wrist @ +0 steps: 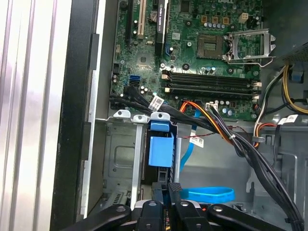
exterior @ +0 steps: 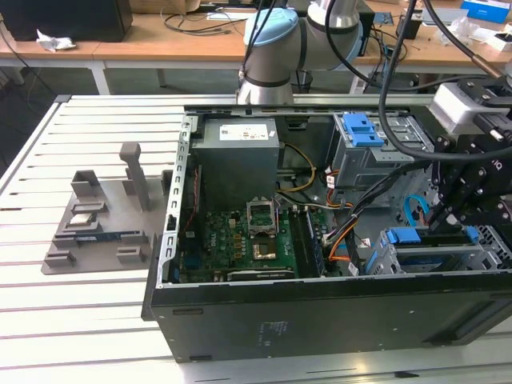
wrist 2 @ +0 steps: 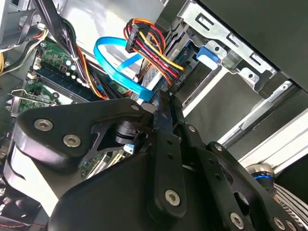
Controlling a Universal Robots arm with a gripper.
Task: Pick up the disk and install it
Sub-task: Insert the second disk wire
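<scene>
Open computer case (exterior: 240,316) lies on the slatted surface (exterior: 72,320). The claw (wrist: 173,190) hangs inside the case at the exterior view's right, fingers together with nothing visible between them. Directly before its tips the disk (wrist: 160,150), blue-railed, sits seated in the drive cage (wrist: 118,159). Cable bundle (wrist: 226,137) crowds one side of the claw; the cage wall bounds the other. Motherboard (exterior: 240,244) covers part of the case floor.
</scene>
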